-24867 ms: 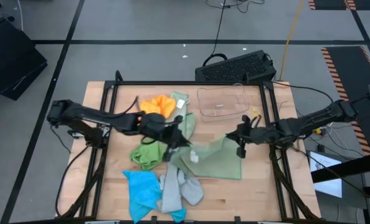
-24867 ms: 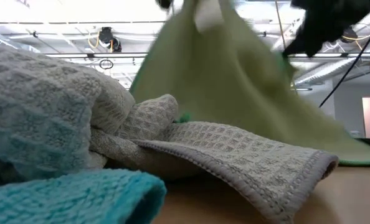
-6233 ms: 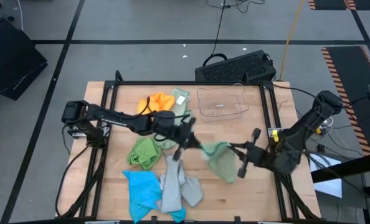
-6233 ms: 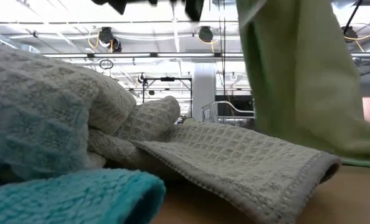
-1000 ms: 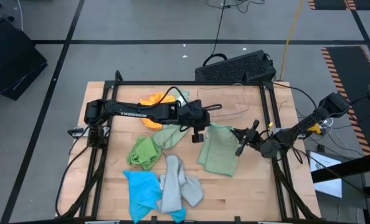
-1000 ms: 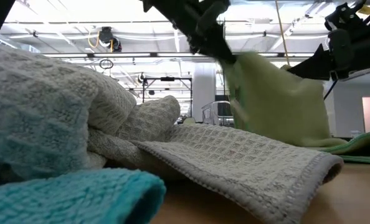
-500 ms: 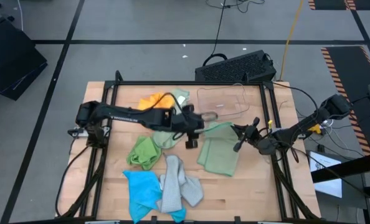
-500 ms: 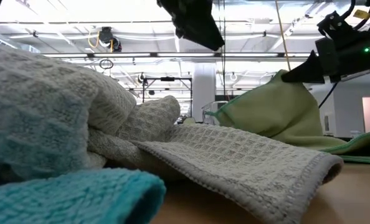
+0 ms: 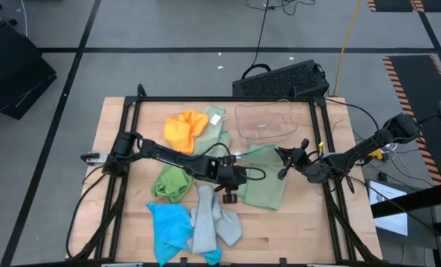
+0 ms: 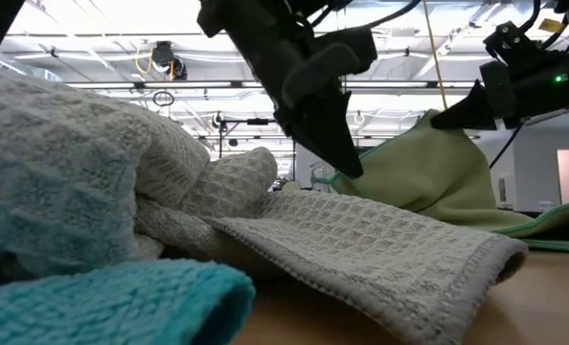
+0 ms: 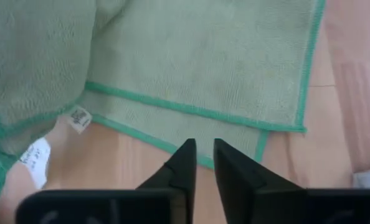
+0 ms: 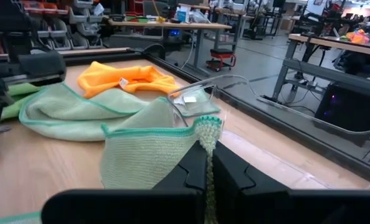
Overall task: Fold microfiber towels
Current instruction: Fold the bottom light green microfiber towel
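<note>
Barely started: pale green towel [image 9: 263, 185] half-folded, right pincer [image 9: 283, 157] clamping its corner, left pincer [image 9: 231, 194] nearly closed, empty; the 7 o'clock pile [image 9: 194, 222] is untouched.

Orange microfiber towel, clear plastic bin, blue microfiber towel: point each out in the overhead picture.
Orange microfiber towel [image 9: 184, 127]: high view, middle of the crumpled cloth.
Clear plastic bin [image 9: 263, 135]: high view, its near rim.
Blue microfiber towel [image 9: 168, 225]: high view, centre of the bunched cloth.
</note>
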